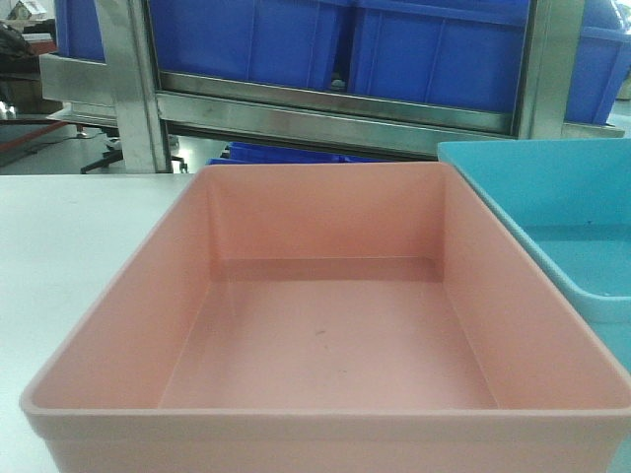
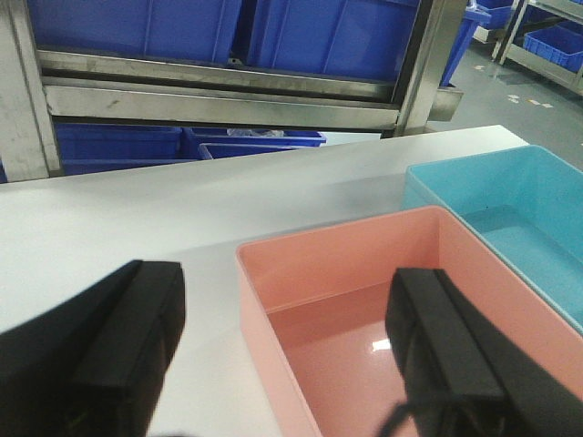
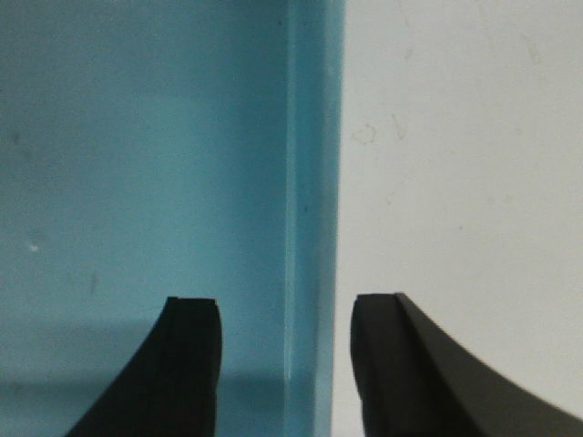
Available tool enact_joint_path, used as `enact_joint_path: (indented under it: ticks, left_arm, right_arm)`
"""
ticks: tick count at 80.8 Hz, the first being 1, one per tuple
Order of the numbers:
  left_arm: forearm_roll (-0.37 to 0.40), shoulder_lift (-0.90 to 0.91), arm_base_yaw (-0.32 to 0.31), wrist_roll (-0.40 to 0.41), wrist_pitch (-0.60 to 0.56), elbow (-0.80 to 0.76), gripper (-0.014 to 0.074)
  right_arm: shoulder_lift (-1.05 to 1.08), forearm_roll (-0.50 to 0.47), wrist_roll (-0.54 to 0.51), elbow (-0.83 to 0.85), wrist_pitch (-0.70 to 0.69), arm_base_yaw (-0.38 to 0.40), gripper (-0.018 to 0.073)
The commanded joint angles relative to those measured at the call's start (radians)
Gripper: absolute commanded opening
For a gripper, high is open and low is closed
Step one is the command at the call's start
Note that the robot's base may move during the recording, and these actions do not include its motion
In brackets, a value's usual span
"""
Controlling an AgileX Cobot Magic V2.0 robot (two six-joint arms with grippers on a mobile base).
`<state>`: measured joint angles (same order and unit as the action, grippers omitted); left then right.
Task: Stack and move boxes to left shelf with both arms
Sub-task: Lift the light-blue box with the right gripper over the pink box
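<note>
Your left gripper (image 2: 287, 282) is spread wide, held up clear of the pink bin (image 2: 346, 309), and your right gripper (image 3: 284, 314) is parted astride the wall of the blue bin (image 3: 137, 137) — the right one placed, I judge, to pinch a rim — with the bins still unstacked on the table (image 3: 455, 137).

white table (image 2: 137, 218) — dark blue crates (image 1: 246, 39) behind, grey floor (image 2: 510, 96) beyond

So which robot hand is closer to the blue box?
Right. The right gripper straddles a wall of the blue box; the left gripper is held up near the pink box instead.
</note>
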<state>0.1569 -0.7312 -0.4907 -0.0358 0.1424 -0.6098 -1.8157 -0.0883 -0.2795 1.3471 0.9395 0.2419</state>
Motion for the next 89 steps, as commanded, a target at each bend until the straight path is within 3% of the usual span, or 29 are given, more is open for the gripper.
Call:
enact_joint_path:
  ticks: [1,11,19,25,43,57,78,89]
  left_arm:
    - [0.000,-0.002,-0.007,-0.004,-0.091,-0.032,0.0376]
    - [0.000,-0.013,-0.007,-0.004,-0.091,-0.032,0.0376]
    - [0.000,-0.013,-0.007,-0.004,-0.091,-0.032,0.0376]
    - [0.000,-0.013,-0.007,-0.004,-0.091,-0.032,0.0376]
    - [0.000,-0.013,-0.007,-0.004,-0.116,-0.032,0.0376]
    - [0.000,-0.013,-0.007,-0.004,-0.123,-0.032,0.0376]
    - [0.000,-0.013,-0.007,-0.004,-0.123,-0.032,0.0376]
    - [0.000,-0.013,-0.007,-0.004,-0.123,-0.032,0.0376]
  right_arm:
    - [0.020,0.005,-0.015,0.031,-0.029,0.007,0.0402]
    - [-0.010,0.005,-0.015,0.031,-0.025,0.007,0.0314]
    - [-0.011,0.005,-0.015,0.031,-0.025,0.007,0.0185]
    - [-0.011,0.005,-0.015,0.046,-0.013,0.008,0.0036]
    - [0.014,0.005,-0.015,0.178,0.096,0.021,0.0057]
    - [0.057,-0.007,-0.015,0.312,0.201,0.074,0.0057]
    - [0.105,-0.195,-0.006,0.469,0.386,0.103,0.0055]
    - [0.139,-0.243,0.101,0.473,0.387,0.060,0.0055]
